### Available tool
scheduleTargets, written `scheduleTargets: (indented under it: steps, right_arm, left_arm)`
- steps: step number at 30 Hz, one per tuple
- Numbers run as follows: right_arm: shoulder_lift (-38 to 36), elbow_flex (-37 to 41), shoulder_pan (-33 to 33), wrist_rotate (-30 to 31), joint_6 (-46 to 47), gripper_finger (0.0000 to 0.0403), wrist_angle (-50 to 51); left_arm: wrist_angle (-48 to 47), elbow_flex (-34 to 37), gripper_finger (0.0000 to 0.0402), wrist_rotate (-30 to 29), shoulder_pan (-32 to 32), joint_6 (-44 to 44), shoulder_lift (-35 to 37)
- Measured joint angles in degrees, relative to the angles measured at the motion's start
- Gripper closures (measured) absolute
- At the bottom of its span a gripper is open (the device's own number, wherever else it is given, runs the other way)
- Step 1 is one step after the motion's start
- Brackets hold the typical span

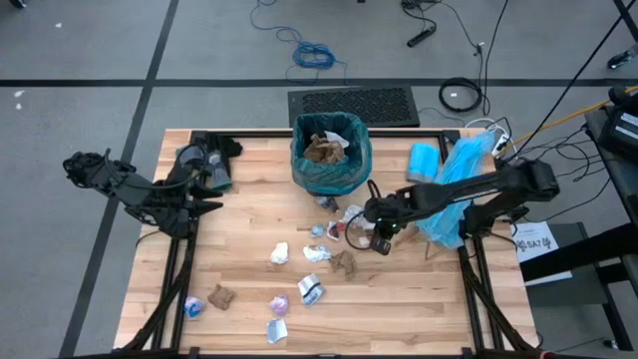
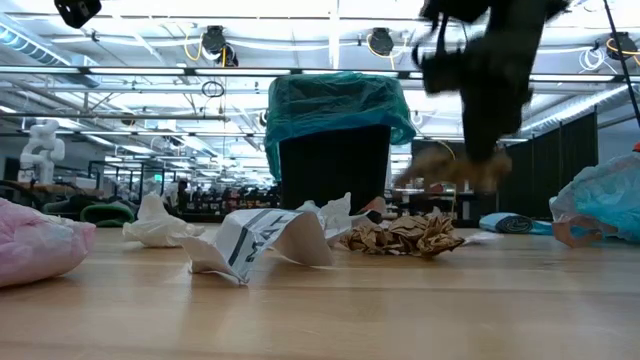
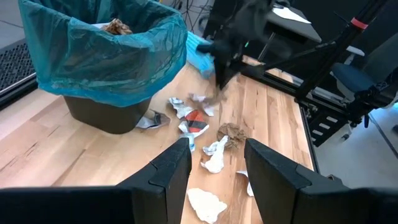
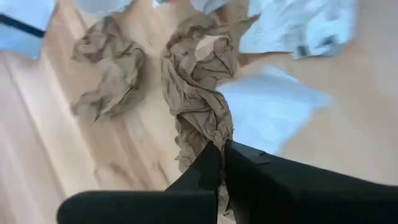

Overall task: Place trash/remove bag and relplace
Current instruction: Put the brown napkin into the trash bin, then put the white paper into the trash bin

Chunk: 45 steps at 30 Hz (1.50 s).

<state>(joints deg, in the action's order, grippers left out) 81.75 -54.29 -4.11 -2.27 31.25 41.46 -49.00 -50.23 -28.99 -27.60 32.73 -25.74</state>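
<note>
Wooden table [image 1: 239,239] is strewn with trash [image 1: 299,274], and the black bin [image 2: 335,165] at its far edge is lined with the teal bag [image 1: 334,160]. A brown paper wad [image 4: 199,87] is pinched above the tabletop by the closed right gripper [image 4: 221,158]. The left gripper [image 3: 214,165] is held open near the table's left edge.

Right gripper [image 4: 221,163] pinching brown paper wad [image 4: 199,93] (crumpled), table [image 4: 37,143] below

Teal translucent bag [image 1: 332,160] lining a black bin [image 2: 334,168]; brown paper wad [image 4: 199,93]; white, black-striped wrapper [image 2: 262,236]; pale striped wooden table [image 1: 239,214]; sky-blue plastic bag [image 1: 454,184].
</note>
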Motion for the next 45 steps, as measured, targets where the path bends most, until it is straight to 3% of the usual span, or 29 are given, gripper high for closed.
scheduleTargets:
  steps: [9,16,22,31,36,41,45]
  right_arm:
    - [-8.46,-24.80,-0.45,12.06,-1.12,0.0403,23.84]
    - [-9.84,-38.16,0.64,20.14,-7.06,0.0403,24.69]
    - [-7.13,-39.16,6.06,20.03,-14.70,0.0403,13.82]
    - [3.43,-39.13,13.76,19.92,-25.88,0.0392,-6.37]
    - [8.22,-39.12,18.35,19.53,-24.62,0.0355,-10.08]
    - [11.01,-39.08,22.29,12.16,-19.62,0.0302,-8.82]
    - [11.29,-39.08,23.33,10.69,-18.60,0.0267,-8.30]
  left_arm:
    - [-1.11,-0.01,0.0247,0.00,0.01,0.00,-0.01]
    - [-1.09,-0.01,0.0247,0.00,0.01,-0.02,0.00]
    - [-1.02,-0.01,0.0247,0.00,-0.01,0.00,0.00]
    - [-0.81,-0.01,0.0247,0.00,0.01,0.03,0.00]
    - [-0.76,-0.01,0.0247,0.00,0.01,0.05,0.00]
    - [-0.76,-0.01,0.0247,0.02,-0.01,0.05,0.00]
    - [-0.77,-0.01,0.0247,0.02,0.01,0.05,0.00]
